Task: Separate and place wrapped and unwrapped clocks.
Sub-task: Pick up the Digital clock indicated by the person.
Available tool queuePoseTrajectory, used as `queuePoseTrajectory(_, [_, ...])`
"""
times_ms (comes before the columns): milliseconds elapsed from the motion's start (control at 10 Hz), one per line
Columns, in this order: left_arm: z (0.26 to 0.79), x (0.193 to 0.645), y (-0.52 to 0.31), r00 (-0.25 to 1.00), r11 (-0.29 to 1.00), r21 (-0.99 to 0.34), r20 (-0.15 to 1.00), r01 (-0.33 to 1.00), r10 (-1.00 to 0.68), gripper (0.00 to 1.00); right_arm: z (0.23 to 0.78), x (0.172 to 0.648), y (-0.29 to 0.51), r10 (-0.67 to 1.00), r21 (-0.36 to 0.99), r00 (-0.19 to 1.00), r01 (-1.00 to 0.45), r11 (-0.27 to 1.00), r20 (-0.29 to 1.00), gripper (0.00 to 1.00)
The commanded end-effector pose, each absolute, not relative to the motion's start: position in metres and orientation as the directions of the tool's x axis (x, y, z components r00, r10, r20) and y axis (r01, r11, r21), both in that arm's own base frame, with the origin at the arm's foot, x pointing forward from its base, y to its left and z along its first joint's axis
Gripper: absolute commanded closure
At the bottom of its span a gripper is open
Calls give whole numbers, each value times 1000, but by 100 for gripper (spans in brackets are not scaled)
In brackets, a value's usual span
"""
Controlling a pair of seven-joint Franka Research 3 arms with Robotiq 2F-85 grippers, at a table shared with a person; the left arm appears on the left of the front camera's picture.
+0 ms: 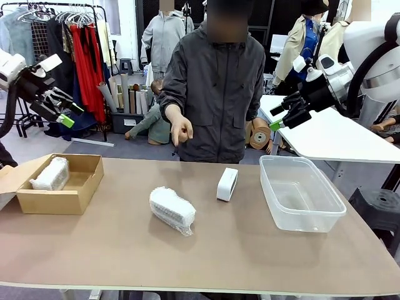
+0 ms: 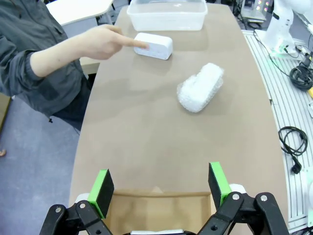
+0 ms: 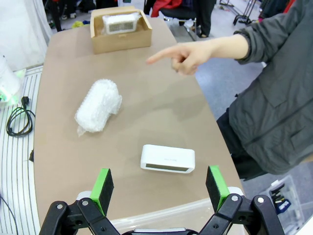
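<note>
Left gripper [image 1: 70,114] and right gripper [image 1: 275,119] hang spread and empty above the table [image 1: 250,256]. We find one wrapped clock [image 1: 50,174] in the cardboard box [image 1: 50,201], a second wrapped clock [image 1: 172,209] mid-table, and the bare clock [image 1: 227,184] just beside the tub [image 1: 306,220]. We judge sorting part-done; next calls for a descent onto a remaining clock.

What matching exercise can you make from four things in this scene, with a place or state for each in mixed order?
Things: 1 cardboard box; 2 clear tub; 3 bare clock; 4 person's hand.
States: a empty; b holds a wrapped clock; c pointing, above the table; d stands on the table beside the tub.
Pairs: 1-b, 2-a, 3-d, 4-c.
</note>
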State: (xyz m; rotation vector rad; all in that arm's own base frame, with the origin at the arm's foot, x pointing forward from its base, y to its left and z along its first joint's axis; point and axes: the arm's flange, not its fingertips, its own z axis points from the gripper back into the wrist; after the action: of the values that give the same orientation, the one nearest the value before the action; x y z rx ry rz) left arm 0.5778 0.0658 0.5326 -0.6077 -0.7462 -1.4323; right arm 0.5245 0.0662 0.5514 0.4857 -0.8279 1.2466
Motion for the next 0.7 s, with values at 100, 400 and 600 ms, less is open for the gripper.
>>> queuePoseTrajectory(100, [532,576,65,-10,61,65,765,996,-643,0,553,524,66,628,-112,89,-955,273,773,0])
queuePoseTrajectory(400, [532,576,65,-10,61,65,765,996,-643,0,553,524,66,628,-112,89,-955,273,773,0])
queuePoseTrajectory(600, [527,581,54,21,74,45,707,996,-707,0,553,524,66,628,-112,89,-955,273,773,0])
